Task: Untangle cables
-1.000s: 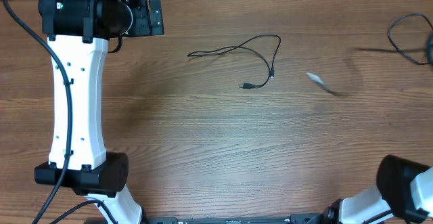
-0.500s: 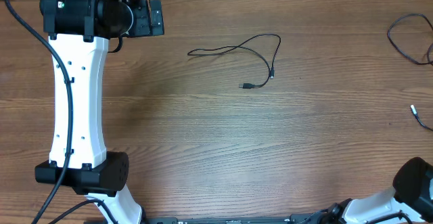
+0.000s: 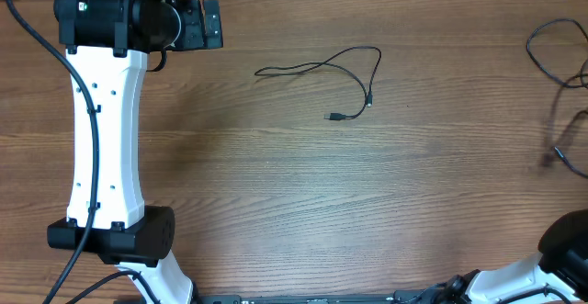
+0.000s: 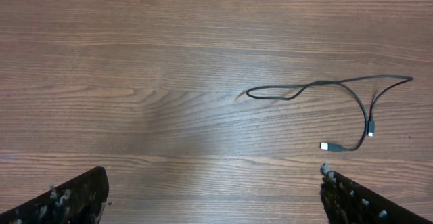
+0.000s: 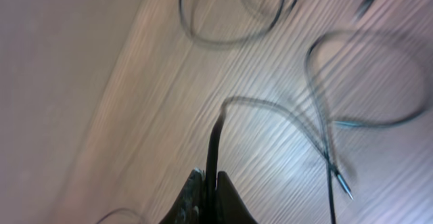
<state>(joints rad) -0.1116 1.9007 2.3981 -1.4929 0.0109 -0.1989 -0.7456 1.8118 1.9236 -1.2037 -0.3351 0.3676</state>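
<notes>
Long cable (image 3: pixel 555 154) end dragged to right table (image 3: pixel 386 203) edge; short cable (image 3: pixel 321 63) unmoved.

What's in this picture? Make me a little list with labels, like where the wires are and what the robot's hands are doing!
table: brown wood
short cable: lying loose near the middle of the table, nothing touching it
left gripper: open, above bare wood, holding nothing
right gripper: shut on the dark cable
dark cable: runs up from the right gripper's fingers towards some loops; the picture is blurry
cable loops: at the table's right edge, partly out of view
</notes>
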